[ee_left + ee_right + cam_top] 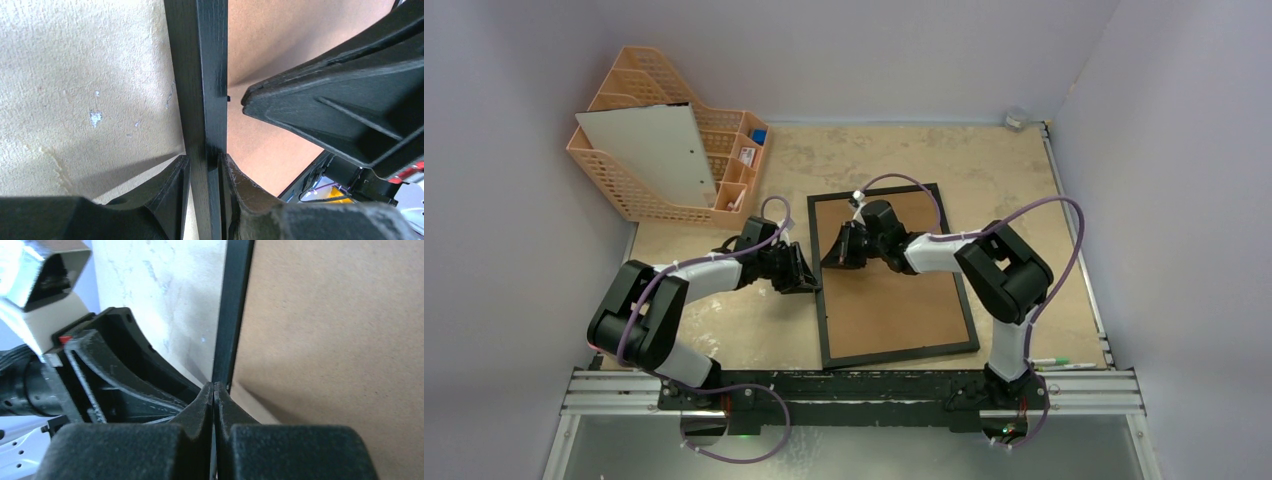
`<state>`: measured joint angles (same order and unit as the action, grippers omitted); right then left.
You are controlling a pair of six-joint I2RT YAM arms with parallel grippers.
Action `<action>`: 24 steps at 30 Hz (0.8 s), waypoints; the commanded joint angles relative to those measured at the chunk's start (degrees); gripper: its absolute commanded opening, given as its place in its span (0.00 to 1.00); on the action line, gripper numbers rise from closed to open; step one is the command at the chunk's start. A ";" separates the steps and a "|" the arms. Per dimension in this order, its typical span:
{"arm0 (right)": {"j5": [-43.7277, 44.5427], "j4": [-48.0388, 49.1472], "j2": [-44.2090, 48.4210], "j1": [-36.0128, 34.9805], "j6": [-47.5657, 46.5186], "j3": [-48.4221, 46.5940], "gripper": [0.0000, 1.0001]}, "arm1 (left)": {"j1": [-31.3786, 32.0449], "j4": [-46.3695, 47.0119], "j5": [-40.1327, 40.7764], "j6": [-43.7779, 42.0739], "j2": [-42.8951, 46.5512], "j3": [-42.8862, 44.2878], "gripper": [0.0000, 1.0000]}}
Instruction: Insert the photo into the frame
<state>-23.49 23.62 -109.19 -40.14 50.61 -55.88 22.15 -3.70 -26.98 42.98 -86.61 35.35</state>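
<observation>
The frame lies back up with its board still on and no photo in sight, so most work is left; the left gripper pinches its left border, and the right gripper is closed tight at that border.

Top view: high and rearward, looking down over the whole table. Wrist views: close-up, facing each other across the frame's left rail.
</observation>
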 commanded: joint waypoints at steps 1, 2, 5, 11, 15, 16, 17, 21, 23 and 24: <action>-1.69 3.80 2.50 -0.15 0.33 -1.39 0.02 | -0.35 -5.24 5.80 -1.67 -1.61 -1.41 0.27; -1.92 4.00 2.18 -0.09 0.36 -1.40 0.01 | -0.36 -5.21 5.80 -1.67 -1.63 -1.43 0.27; -2.07 2.92 0.81 -0.13 0.14 -1.85 0.01 | -0.36 -5.21 5.80 -1.76 -1.72 -1.43 0.27; -2.51 1.98 -1.38 -0.13 -0.07 -2.02 0.02 | -0.36 -5.18 5.80 -1.76 -1.89 -1.50 0.27; -2.77 1.34 -2.45 -0.12 -0.35 -2.05 0.02 | -0.36 -5.13 5.81 -1.67 -2.20 -1.44 0.27; -2.68 1.28 -2.63 -0.11 -0.35 -2.04 0.02 | -0.36 -5.14 5.85 -1.67 -2.20 -1.47 0.27; -2.76 1.15 -2.84 -0.11 -0.36 -2.04 0.01 | -0.36 -5.17 5.85 -1.67 -2.31 -1.51 0.27; -2.25 -1.07 -3.54 -0.16 -0.90 -2.33 0.01 | -0.36 -5.22 6.04 -1.67 -2.34 -1.41 0.27; -3.46 -1.76 -3.73 -0.12 -1.15 -1.72 0.01 | -0.36 -5.25 6.06 -1.67 -2.38 -1.42 0.27; -3.88 -1.78 -3.98 -0.11 -1.44 -1.43 0.01 | -0.36 -5.26 6.06 -1.60 -2.42 -1.39 0.27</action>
<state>-25.65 25.36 -111.44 -40.07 50.89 -56.93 22.15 -3.51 -27.07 43.00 -86.76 35.35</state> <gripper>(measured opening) 0.015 0.274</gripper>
